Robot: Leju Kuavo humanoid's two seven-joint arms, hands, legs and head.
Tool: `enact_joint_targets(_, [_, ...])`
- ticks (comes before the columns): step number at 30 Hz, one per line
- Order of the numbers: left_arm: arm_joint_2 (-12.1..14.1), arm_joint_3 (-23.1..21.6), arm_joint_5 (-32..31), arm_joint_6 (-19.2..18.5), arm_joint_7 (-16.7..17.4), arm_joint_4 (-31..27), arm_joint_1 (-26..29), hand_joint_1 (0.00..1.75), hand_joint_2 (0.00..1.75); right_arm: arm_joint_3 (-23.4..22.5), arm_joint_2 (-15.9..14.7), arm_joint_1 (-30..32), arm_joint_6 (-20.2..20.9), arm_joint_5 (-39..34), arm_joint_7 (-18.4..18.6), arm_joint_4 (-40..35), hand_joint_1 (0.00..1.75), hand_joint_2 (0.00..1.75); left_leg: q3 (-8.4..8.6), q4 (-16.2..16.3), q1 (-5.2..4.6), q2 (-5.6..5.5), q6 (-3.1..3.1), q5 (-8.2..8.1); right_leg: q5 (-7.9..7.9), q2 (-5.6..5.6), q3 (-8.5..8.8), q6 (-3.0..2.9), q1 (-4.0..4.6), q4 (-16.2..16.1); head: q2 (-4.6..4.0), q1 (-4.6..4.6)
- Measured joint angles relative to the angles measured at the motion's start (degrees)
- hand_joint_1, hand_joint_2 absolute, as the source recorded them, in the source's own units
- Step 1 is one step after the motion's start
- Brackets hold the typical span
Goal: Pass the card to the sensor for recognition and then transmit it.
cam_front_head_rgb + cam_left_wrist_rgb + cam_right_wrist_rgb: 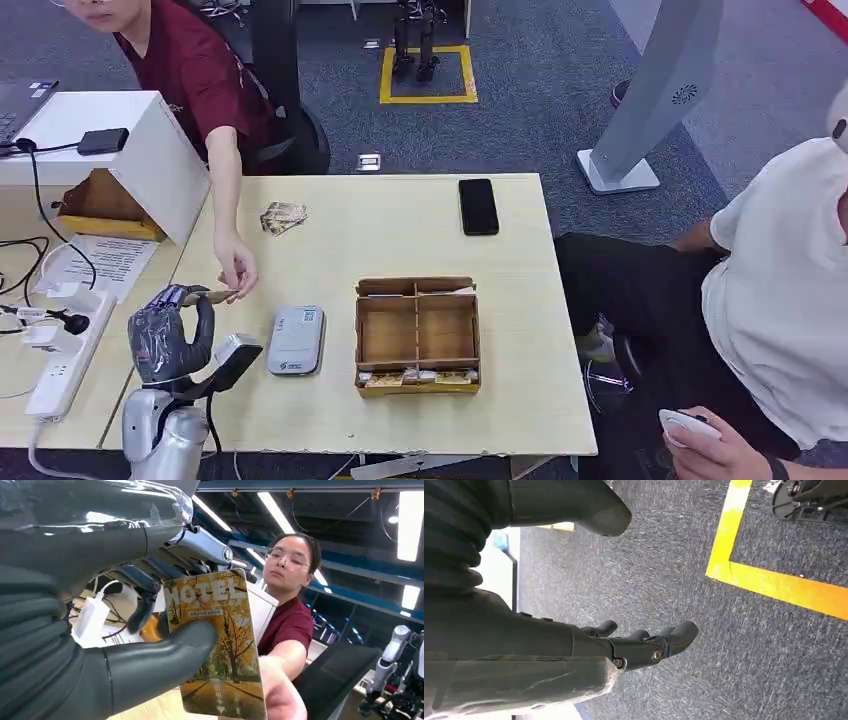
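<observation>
You see one table (400,240), two people, one box (417,335), one phone (478,206), one sensor (296,340), one loose stack of cards (282,217) and one card (217,640) in play. The person in red (200,75) sits beyond your left hand (172,330) and reaches a hand (236,268) to the card at your fingertips. Your left hand is raised above the table's near left corner, palm turned up, thumb (160,655) pressed on the card's face with the fingers (145,600) behind it, grasping it; the person's fingers touch its far end. The sensor lies just right of that hand. Your right hand (644,645) hangs over carpet, fingers loosely parted, holding nothing.
</observation>
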Motion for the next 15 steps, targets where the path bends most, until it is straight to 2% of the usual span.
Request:
enact_joint_targets(8, [0.0,0.0,0.6,0.0,0.0,0.0,0.0,1.75,1.75,0.0,0.0,0.0,0.0,0.0,0.0,0.0,0.00,1.75,0.00,0.0,0.00,0.00,0.00,0.00,0.00,0.00,0.00,0.00,0.00,0.0,0.00,0.02])
enact_joint_targets(15, [0.7,-0.7,5.3,0.0,-0.1,0.0,0.9,1.75,1.75,-0.1,0.0,0.1,0.0,0.1,-0.1,0.0,0.00,1.75,0.00,0.0,0.00,0.00,0.00,0.00,0.00,0.00,-0.01,0.00,0.00,0.0,0.00,0.00])
